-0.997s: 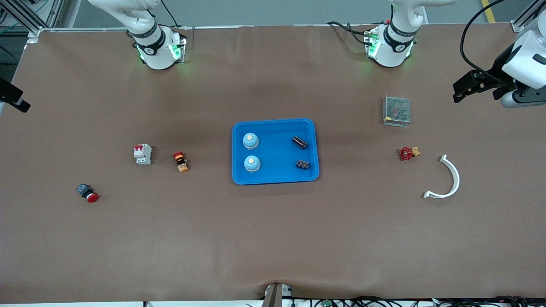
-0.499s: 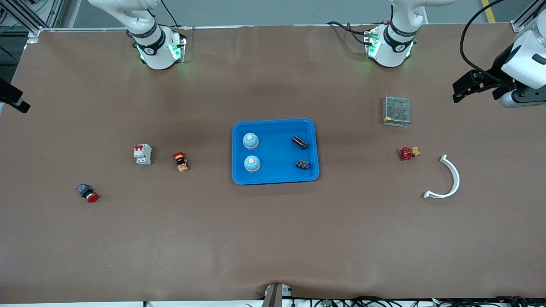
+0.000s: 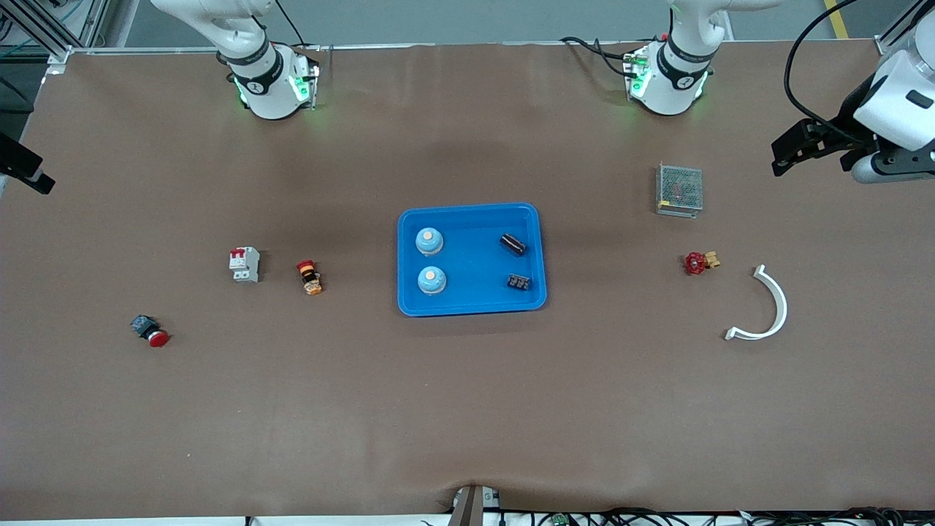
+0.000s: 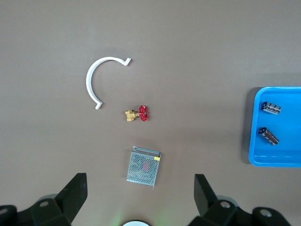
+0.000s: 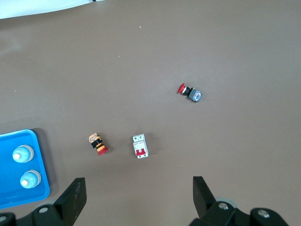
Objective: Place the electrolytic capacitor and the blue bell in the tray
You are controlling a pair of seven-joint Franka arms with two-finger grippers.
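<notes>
The bright-blue tray (image 3: 471,299) lies in the middle of the table. In it are two blue bells (image 3: 429,240) (image 3: 431,280) at the right arm's end and two black electrolytic capacitors (image 3: 513,244) (image 3: 518,281) at the left arm's end. My left gripper (image 3: 777,156) is open and empty, high over the left arm's end of the table. My right gripper (image 3: 33,175) is open and empty, high at the right arm's end. The left wrist view shows the open left gripper (image 4: 140,182), the tray (image 4: 287,157) and both capacitors (image 4: 271,108) (image 4: 268,135). The right wrist view shows the open right gripper (image 5: 138,186) and both bells (image 5: 22,153) (image 5: 30,179).
Toward the left arm's end lie a metal mesh box (image 3: 680,190), a red-handled brass valve (image 3: 697,262) and a white curved piece (image 3: 771,307). Toward the right arm's end lie a white circuit breaker (image 3: 245,264), an orange-and-black button (image 3: 310,277) and a red push button (image 3: 150,330).
My left gripper has drifted slightly toward the middle of the table. Nothing on the table has moved.
</notes>
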